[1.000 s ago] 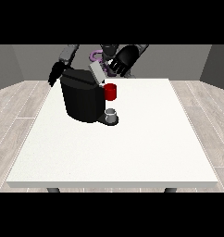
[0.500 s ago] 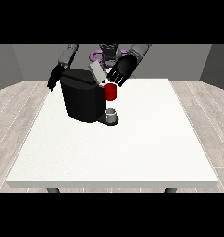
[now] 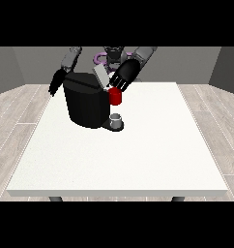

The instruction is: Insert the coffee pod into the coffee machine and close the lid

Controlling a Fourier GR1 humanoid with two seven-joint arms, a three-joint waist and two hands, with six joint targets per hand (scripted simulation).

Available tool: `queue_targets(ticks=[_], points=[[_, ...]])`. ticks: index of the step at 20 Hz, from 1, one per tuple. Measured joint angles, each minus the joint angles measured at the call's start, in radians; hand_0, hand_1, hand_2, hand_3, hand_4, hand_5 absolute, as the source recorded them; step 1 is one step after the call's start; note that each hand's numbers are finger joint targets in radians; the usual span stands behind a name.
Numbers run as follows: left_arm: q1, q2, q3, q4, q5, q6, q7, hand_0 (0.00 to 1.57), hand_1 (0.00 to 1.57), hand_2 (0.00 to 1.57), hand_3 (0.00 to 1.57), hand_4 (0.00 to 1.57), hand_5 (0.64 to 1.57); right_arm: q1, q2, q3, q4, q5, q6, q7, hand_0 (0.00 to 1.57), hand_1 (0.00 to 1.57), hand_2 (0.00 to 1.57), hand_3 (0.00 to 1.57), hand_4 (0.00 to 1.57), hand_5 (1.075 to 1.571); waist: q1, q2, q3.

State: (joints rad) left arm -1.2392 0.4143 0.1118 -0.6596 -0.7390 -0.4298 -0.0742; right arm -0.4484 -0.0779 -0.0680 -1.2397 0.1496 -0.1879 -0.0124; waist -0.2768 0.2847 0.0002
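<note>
A black coffee machine point(image 3: 86, 102) stands on the white table point(image 3: 138, 150), left of centre. Its grey lid point(image 3: 100, 76) is tilted up at the machine's top right. A red part point(image 3: 115, 97) shows at the machine's front, above a small grey cup point(image 3: 116, 119) on its base. The hand at the view's right point(image 3: 124, 75) hovers beside the lid and over the red part, fingers stretched down and touching the lid's edge. The hand at the view's left point(image 3: 56, 84) hangs beside the machine's left side, holding nothing. I cannot see the coffee pod on its own.
The robot's torso point(image 3: 111, 54) stands behind the table's far edge. Wooden floor surrounds the table. Wide white tabletop lies in front of and to the right of the machine.
The hand at the view's right has come down from behind the machine to just above the red part, beside the raised lid. The hand at the view's left has sunk a little beside the machine.
</note>
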Motion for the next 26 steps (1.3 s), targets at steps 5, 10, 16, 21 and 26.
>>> queue_targets(ticks=[5,10,16,21,26], points=[[-0.003,0.001,0.006,0.015,-0.006,0.012,-0.002,1.20,1.20,1.26,1.20,0.41,1.571,0.002,0.004,0.012,-0.008,0.008,-0.001,0.012,0.00,0.00,0.00,0.00,0.00,1.571,-0.013,0.000,0.0000],[-0.026,0.028,0.018,0.023,-0.005,0.011,-0.019,1.20,1.20,1.25,1.20,0.37,1.571,-0.017,-0.011,0.001,-0.012,-0.001,0.012,0.013,0.00,0.00,0.00,0.00,0.00,1.571,-0.019,0.020,-0.0001],[-0.032,0.018,0.016,0.024,-0.014,0.036,-0.029,1.19,1.19,1.21,1.17,0.36,1.571,-0.018,-0.006,0.005,-0.012,0.007,0.001,0.020,0.00,0.00,0.00,0.00,0.00,1.571,-0.020,0.015,-0.0001],[-0.052,0.019,0.006,0.022,-0.035,0.060,-0.022,1.21,1.21,1.23,1.13,0.00,1.571,-0.038,0.000,0.010,-0.008,0.018,-0.012,0.028,0.00,0.00,0.00,0.00,0.00,1.571,-0.021,0.025,0.0002],[-0.016,0.042,-0.031,0.020,-0.085,0.099,-0.068,1.16,1.16,1.19,1.07,0.00,1.571,-0.016,-0.006,0.011,-0.027,0.012,0.001,0.030,0.00,0.00,0.00,0.00,0.00,1.571,-0.029,0.025,0.0001]])
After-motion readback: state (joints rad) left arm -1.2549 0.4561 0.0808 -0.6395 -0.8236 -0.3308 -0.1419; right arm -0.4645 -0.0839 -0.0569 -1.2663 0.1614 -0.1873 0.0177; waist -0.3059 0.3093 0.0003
